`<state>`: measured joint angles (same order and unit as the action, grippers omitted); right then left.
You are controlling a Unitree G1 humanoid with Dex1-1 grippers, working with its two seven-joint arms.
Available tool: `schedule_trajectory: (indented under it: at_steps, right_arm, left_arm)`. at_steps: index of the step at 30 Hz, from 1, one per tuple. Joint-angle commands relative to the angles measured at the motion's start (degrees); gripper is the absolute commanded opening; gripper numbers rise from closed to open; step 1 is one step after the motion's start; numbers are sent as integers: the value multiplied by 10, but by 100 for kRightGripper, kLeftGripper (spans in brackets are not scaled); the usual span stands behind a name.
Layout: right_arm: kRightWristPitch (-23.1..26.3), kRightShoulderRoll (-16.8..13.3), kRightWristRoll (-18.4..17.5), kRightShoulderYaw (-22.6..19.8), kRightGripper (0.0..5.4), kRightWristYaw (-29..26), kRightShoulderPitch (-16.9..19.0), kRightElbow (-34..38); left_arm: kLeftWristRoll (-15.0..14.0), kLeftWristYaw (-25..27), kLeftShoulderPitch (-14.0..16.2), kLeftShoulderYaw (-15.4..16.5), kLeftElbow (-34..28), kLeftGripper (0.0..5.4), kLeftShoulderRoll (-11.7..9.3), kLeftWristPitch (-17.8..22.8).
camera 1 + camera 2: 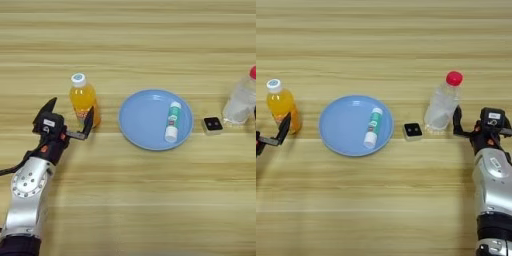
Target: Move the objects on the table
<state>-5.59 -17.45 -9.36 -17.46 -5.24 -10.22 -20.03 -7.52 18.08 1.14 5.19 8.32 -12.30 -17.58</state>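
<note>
Nearest, the left gripper [70, 117] spreads its fingers wide, one in front of the small orange juice bottle [83, 99], holding nothing. The right gripper [472, 120], fingers open, sits beside the clear bottle [442, 102]; cube [413, 131] near the blue plate [343, 125]

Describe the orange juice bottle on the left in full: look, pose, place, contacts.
The small orange juice bottle has a white cap and clear plastic walls filled with orange liquid. It stands upright on the wooden table, left of the blue plate and apart from it. The left gripper is open, one finger in front of it.
</note>
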Motion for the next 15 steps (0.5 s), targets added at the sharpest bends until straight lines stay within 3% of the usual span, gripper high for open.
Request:
schedule_trajectory:
  at_steps: [1, 15]
  right_arm:
    - [9, 3, 0, 1, 534, 2, 2, 6]
    - [10, 5, 0, 1, 534, 2, 3, 8]
  left_arm:
    - [5, 1, -15, -6, 16, 540, 4, -7]
    - [21, -15, -57, -11, 84, 540, 9, -33]
